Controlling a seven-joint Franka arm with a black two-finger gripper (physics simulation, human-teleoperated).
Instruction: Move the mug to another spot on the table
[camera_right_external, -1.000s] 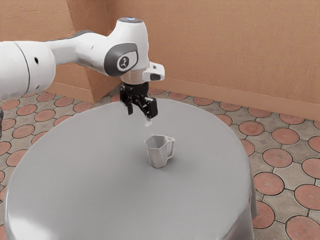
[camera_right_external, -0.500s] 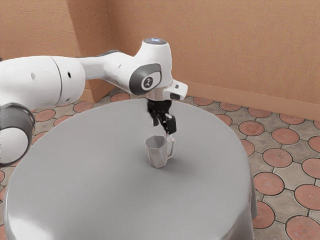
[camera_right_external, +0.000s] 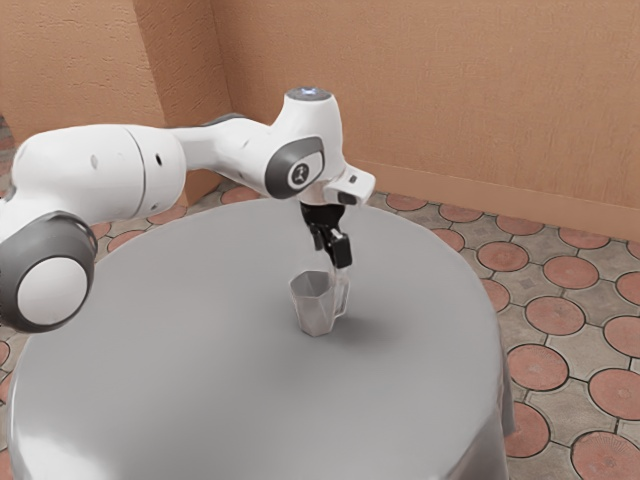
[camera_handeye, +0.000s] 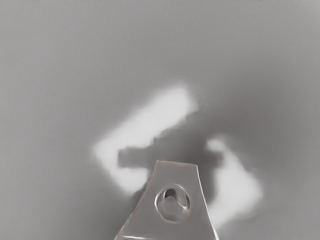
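Grey cloth covered the round table (camera_right_external: 200, 360), and on it, near the middle and a little toward the exterior view's right, stood the pale grey faceted mug (camera_right_external: 318, 305), upright, with its handle turned to the exterior view's right. The white seven-joint arm (camera_right_external: 150, 170) came in from the exterior view's left: a thick rounded joint sat low at that edge, the next link ran up and across above the table, and the last joints bent over sharply so that the hand pointed straight down. The black two-finger gripper (camera_right_external: 343, 262) hung from that hand just above the mug's rim, over the handle side, close to the mug, though I could not say that it touched it. From where I stood the gripper showed edge-on, and I could not tell whether it was open or closed. A small white block jutted from the wrist toward the exterior view's right. The wrist view looked down on the mug (camera_handeye: 170, 205) just under the hand, its angular wall and a rounded opening visible, and around it on the grey cloth (camera_handeye: 75, 75) lay a dark shadow between pale bright patches. Beyond the table were round terracotta floor tiles (camera_right_external: 560, 270) and a rough orange-tan wall (camera_right_external: 450, 80).
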